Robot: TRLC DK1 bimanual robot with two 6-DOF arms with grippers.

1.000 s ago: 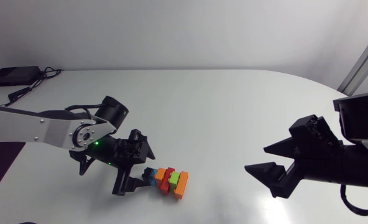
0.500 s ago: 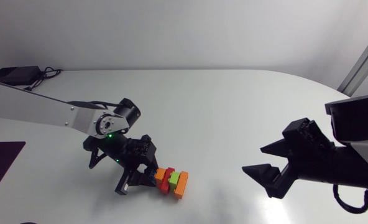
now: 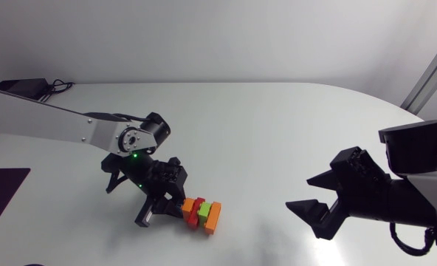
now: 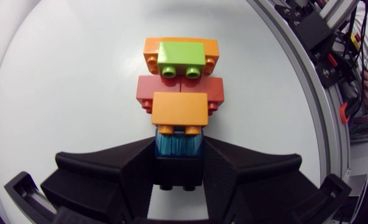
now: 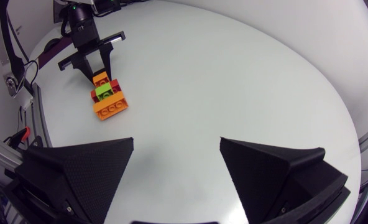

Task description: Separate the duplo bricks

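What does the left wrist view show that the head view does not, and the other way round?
Only the left wrist view: a blue plastic brick, clamped between the two black fingers of the left hand, at the stack's near end. Only the head view: the right hand, open, well apart from the bricks. Both: the left hand and the joined stack of orange, red and green plastic bricks, lying on the white table.
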